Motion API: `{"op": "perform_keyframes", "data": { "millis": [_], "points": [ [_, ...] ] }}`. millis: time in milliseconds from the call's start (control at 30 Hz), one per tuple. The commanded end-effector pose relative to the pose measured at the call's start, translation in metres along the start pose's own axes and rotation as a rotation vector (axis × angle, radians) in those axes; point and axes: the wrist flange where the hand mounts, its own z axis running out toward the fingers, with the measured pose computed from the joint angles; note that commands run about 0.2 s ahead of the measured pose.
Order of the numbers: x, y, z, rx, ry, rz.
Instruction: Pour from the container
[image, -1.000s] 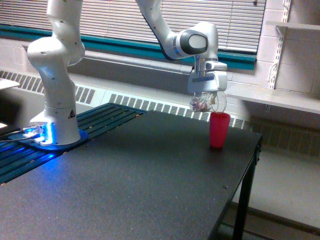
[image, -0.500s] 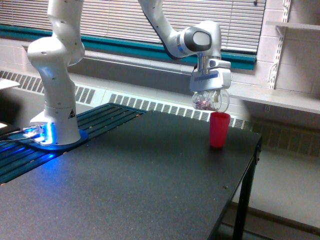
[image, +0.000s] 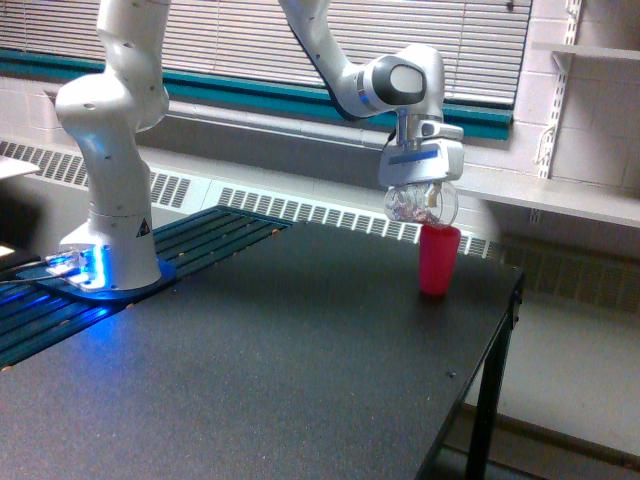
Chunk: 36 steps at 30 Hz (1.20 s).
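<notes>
Container (image: 412, 204) hangs in my hand (image: 420, 190), clamped between the fingers, just above the pink cup (image: 438, 259) that stands near the counter's (image: 250, 360) far right corner in the exterior view. Over the last second I have carried it a little toward the exterior view's right, so it now sits closer over the cup's rim, few brownish bits visible through the wall. I judge I am pouring; most of the bits appear to have fallen already.
</notes>
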Motion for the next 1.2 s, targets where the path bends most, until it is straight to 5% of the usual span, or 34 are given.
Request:
{"op": "perform_keyframes", "data": {
  "millis": [33,1200],
  "points": [
    [0.0043,0.0029,-0.002,-0.015,0.006,-0.015],
    [0.0097,0.0078,-0.0034,-0.045,0.0,-0.038]
  ]
}}
